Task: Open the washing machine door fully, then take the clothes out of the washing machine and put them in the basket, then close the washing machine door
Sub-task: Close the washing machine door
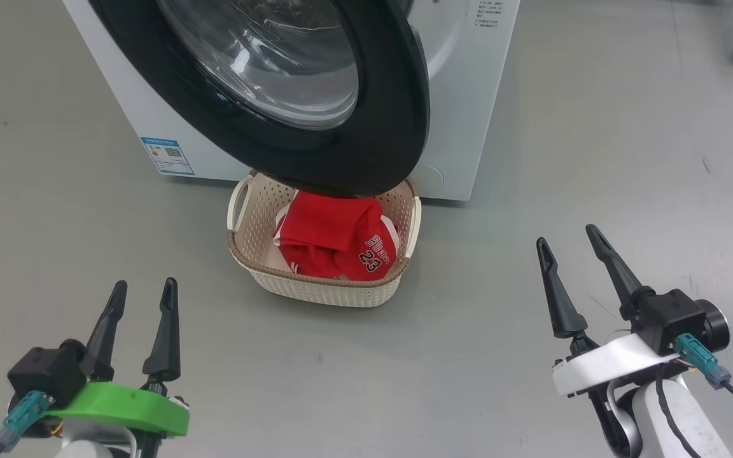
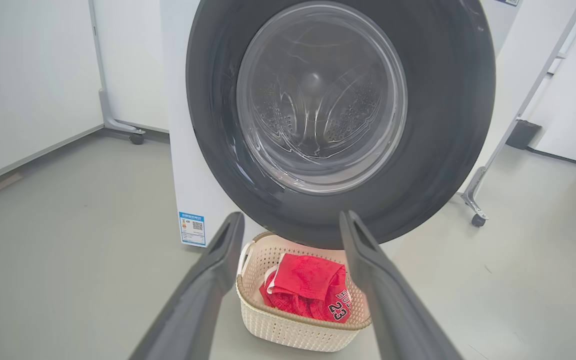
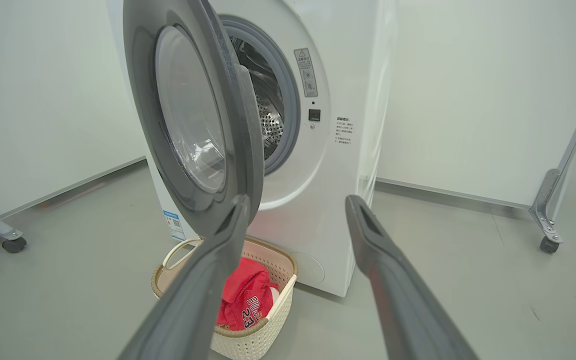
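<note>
While both hands sit low in the head view, the left hand (image 1: 145, 282) at the lower left and the right hand (image 1: 566, 235) at the lower right, each has its two long dark fingers spread and released, with nothing between them. At the top centre the large round washing machine door (image 1: 265, 83), a glossy black rim around a clear glass bowl, stands swung out from the big white front-loading washing machine (image 1: 462, 95). It overhangs the far end of the small cream perforated plastic basket (image 1: 322, 289) on the grey floor (image 1: 595, 159). Red jersey clothes (image 1: 335, 235) with a black 23 lie bundled inside the basket at the frame's centre, well apart from both hands.

In the left wrist view the door fills the upper centre. The basket with the clothes sits at the bottom centre, between the left hand's parted fingers. A small blue label (image 2: 192, 229) sits on the machine front, left of the basket.

In the right wrist view the door is at the upper left, nearly edge-on, ajar from the grey gasket (image 3: 293, 95) and perforated steel drum (image 3: 270, 125) behind it. The basket lies at the lower left, partly behind one finger of the spread right hand, with the clothes in it.
</note>
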